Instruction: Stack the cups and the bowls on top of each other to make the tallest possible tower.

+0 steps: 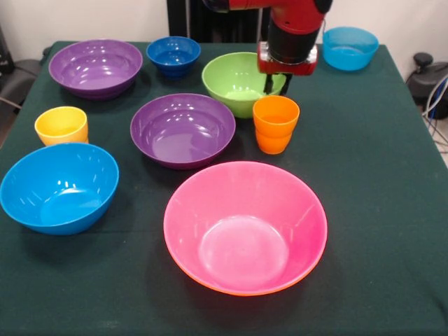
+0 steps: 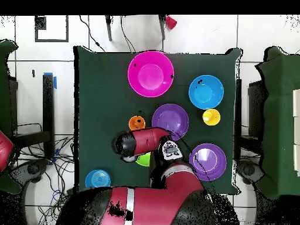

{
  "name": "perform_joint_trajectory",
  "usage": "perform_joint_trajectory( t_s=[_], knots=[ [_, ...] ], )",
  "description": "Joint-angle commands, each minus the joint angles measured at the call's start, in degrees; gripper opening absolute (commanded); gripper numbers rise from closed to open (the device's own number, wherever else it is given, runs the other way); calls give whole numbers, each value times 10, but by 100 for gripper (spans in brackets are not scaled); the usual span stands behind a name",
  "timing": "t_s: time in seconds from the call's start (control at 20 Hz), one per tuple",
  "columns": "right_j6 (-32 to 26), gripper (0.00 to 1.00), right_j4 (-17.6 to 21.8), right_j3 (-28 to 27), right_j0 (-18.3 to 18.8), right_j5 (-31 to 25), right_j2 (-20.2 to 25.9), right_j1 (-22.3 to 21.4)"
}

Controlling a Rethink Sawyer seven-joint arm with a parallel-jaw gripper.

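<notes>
A large pink bowl (image 1: pixel 245 227) sits nested in an orange bowl whose rim (image 1: pixel 210 280) shows beneath it, at the near middle. Behind it are a purple bowl (image 1: pixel 183 129) and an orange cup (image 1: pixel 275 124). A green bowl (image 1: pixel 238 80) stands behind the cup. My gripper (image 1: pixel 277 85) hangs open and empty low behind the orange cup, its fingers astride the green bowl's right edge. A yellow cup (image 1: pixel 61 126), a teal-blue bowl (image 1: pixel 59 185), a second purple bowl (image 1: pixel 96 66), a small dark blue bowl (image 1: pixel 173 54) and a light blue bowl (image 1: pixel 350 47) stand apart.
In the overhead view my arm (image 2: pixel 146 140) covers most of the green bowl (image 2: pixel 143 160) and hides the dark blue bowl. The pink bowl (image 2: pixel 150 73), orange cup (image 2: pixel 136 123) and light blue bowl (image 2: pixel 97 179) show. The dark green tablecloth (image 1: pixel 378 210) is bare at the right.
</notes>
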State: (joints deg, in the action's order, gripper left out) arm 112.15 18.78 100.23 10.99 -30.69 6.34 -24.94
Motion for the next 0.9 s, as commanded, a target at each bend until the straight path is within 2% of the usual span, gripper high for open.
perform_joint_trajectory(
  t_s=[0.05,0.15,0.55,0.7,0.9],
  knots=[
    [31,0,18,-41,-17,9,4,31],
    [39,0,22,-39,-23,30,0,33],
    [37,0,14,-35,-27,32,1,38],
    [36,0,11,-16,-35,7,-5,-2],
    [28,0,6,-4,-33,-10,-1,-15]
  ],
)
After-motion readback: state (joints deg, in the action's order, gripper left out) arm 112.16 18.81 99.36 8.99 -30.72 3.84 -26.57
